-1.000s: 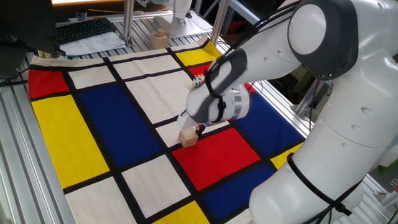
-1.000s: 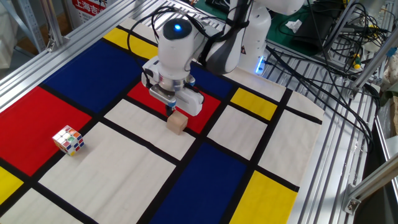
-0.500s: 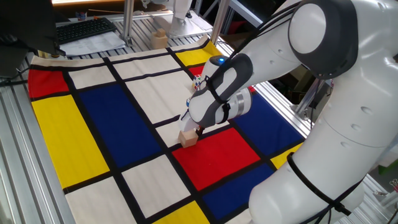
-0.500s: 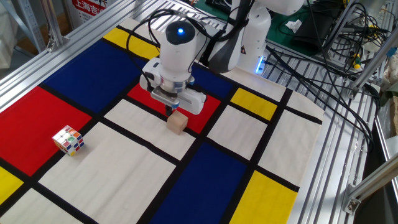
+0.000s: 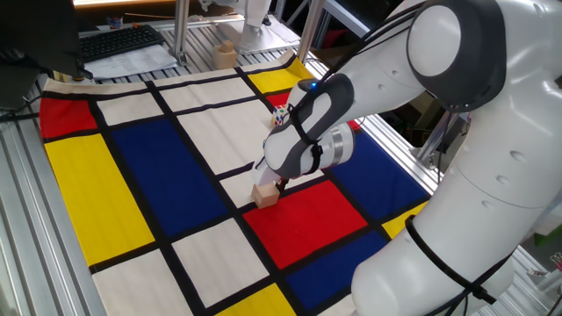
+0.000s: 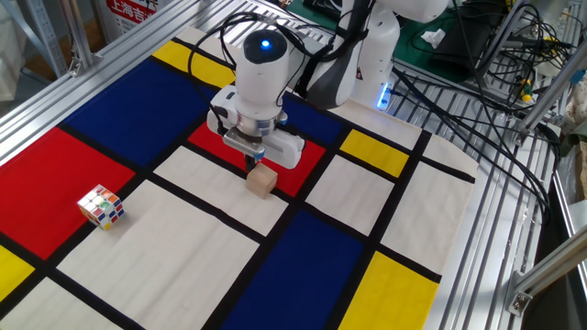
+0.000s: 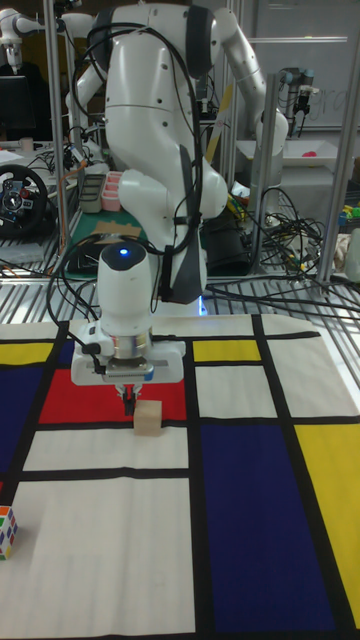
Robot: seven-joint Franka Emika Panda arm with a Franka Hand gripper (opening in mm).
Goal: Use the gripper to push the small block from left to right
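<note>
Tall fixed view has my gripper (image 7: 129, 397) tip, fingers looking pinched narrow with nothing held, low at the block's (image 7: 148, 418) upper-left corner. Block sits on the red panel's (image 7: 75, 397) lower edge. Looks like contact stage; next I'd sweep rightward, staying low.

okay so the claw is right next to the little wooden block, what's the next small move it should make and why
Probably a short sideways nudge toward the right in the tall fixed view. There the claw sits low at the small block's upper-left corner, seemingly touching it. The block lies by the black line edging the red patch, with white cloth beyond on its right.
</note>
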